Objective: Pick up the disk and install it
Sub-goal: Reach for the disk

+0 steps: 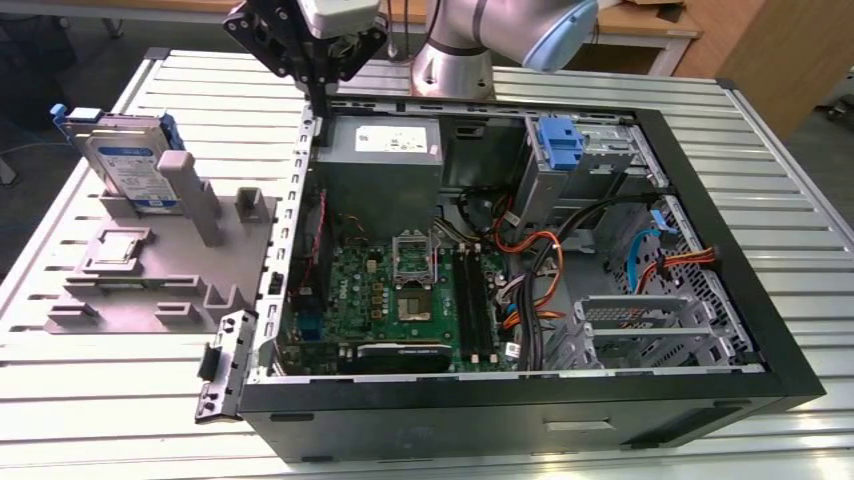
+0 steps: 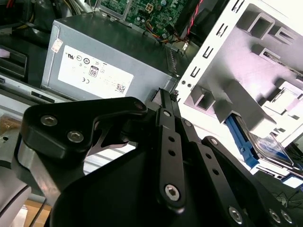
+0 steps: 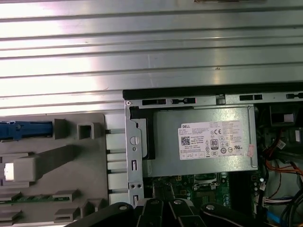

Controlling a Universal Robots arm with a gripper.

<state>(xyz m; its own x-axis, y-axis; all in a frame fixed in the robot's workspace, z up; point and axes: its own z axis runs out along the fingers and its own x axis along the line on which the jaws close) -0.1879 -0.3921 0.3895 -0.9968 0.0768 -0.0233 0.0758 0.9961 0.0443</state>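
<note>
one disk point(image 1: 130, 160) stands on edge at the exterior view's left, slotted upright in the far end of one grey holder block point(image 1: 147, 285), its blue rails showing at the top, with nothing gripping it. one small square silver chip point(image 1: 118, 246) lies flat on the same block, nearer the camera. just right of the block sits one open computer case point(image 1: 747, 330). it has one grey power supply point(image 1: 387, 140) in its far left corner, one green motherboard point(image 1: 394, 290) nearer the camera, and one blue bracket point(image 1: 561, 143) farther right above orange cables point(image 1: 534, 255). the hand point(image 1: 320, 88) hangs over the case's left wall beside the power supply, well apart from the disk, fingers drawn together and empty. everything rests on a ribbed metal bench point(image 1: 94, 410), and wooden furniture point(image 1: 767, 50) stands behind at the right.
</note>
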